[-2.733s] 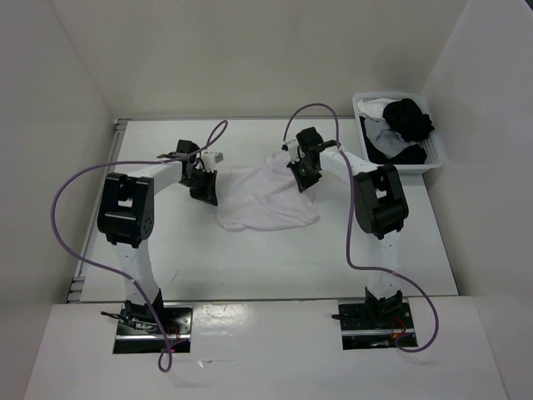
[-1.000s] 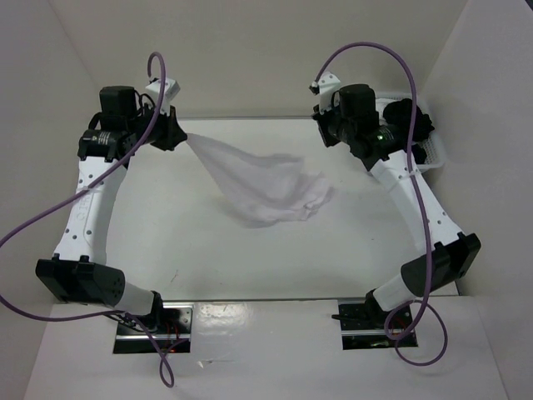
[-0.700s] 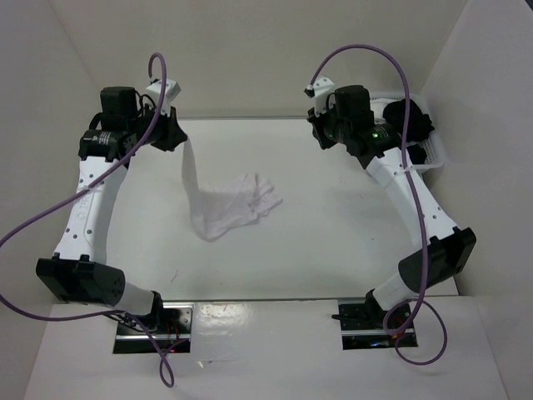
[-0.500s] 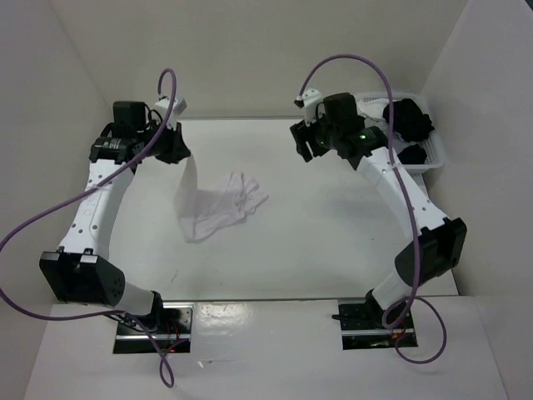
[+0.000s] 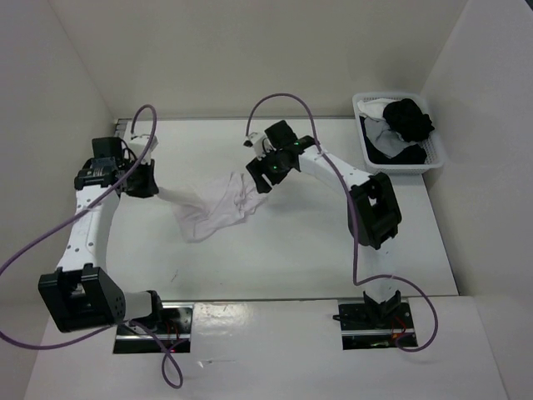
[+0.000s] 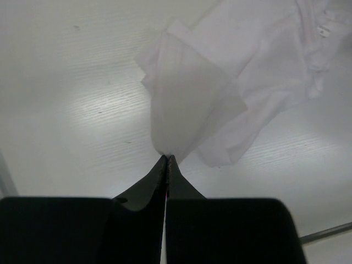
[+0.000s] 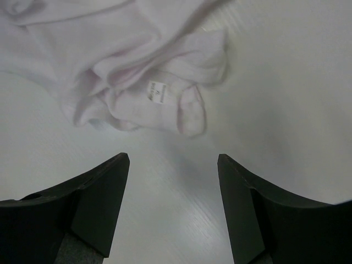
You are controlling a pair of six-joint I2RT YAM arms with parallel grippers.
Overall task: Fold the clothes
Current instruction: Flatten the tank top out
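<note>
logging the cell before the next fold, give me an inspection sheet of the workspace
surface: white table, faint marks, nothing spilled
job's things: white shirt crumpled left of centre, one corner lifted
clutter: basket at far right corner, dark and white laundry in it
grippers: left gripper shut on shirt corner; right gripper open over the bunched part with the label, holding nothing
cables: purple cables loop off both arms, none on the shirt
surroundings: plain white walls on three sides

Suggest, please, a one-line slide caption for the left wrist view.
Left tool shut on a pinch of the white garment, whose rest lies crumpled on the table.
</note>
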